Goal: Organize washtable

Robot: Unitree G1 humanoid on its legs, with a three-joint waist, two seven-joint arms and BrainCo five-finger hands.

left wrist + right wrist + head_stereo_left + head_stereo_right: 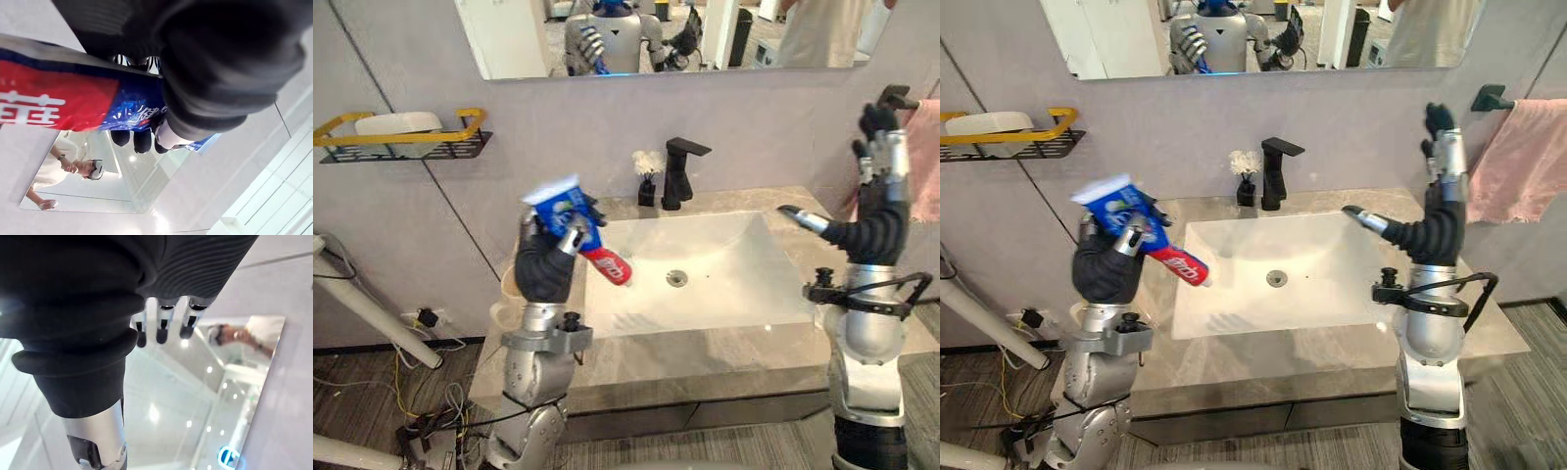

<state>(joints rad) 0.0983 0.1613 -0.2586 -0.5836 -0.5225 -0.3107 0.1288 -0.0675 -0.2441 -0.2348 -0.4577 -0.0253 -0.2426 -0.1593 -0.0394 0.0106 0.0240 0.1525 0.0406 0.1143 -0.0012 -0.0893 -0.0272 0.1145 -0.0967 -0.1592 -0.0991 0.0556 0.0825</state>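
Observation:
A blue and red toothpaste tube (570, 211) is held up over the left rim of the white sink basin (705, 284). Its flat blue end points up and its red end (1185, 265) slants down toward the basin. My left hand (545, 266) is shut on the tube, and the left wrist view shows the fingers (142, 139) curled over the tube (58, 103). My right hand (881, 162) is raised upright at the counter's right side, open and holding nothing. In the right wrist view its fingers (164, 328) stand straight.
A black faucet (680, 171) and a small black vase with white flowers (648, 176) stand behind the basin. A yellow-rimmed wire shelf (460, 132) hangs on the left wall. A pink towel (1518, 176) hangs at the right. A person is reflected in the mirror (822, 29).

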